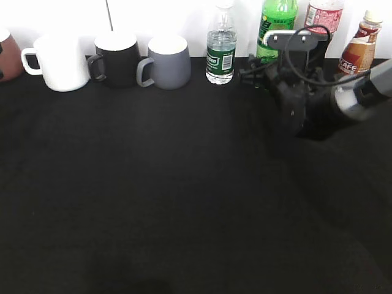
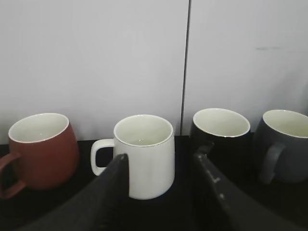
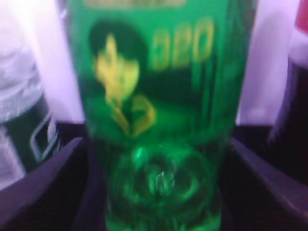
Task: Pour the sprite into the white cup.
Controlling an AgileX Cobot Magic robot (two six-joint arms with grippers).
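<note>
The sprite [image 1: 277,21] is a tall green bottle standing upright in the back row. It fills the right wrist view [image 3: 159,120], blurred. My right gripper [image 1: 254,64] is at its base, with its open fingers [image 3: 156,149] on either side of the bottle. I cannot see a firm grip. The white cup [image 1: 61,61] stands at the back left, handle to the left. In the left wrist view it [image 2: 147,159] sits just ahead of my open, empty left gripper [image 2: 161,161], partly between the fingertips. The left arm is out of the exterior view.
A black mug [image 1: 116,58] and a grey mug [image 1: 166,61] stand right of the white cup, and a red-brown mug [image 1: 6,55] stands left of it. A small water bottle [image 1: 221,49], a red-labelled bottle [image 1: 323,15] and a coffee bottle [image 1: 361,46] flank the sprite.
</note>
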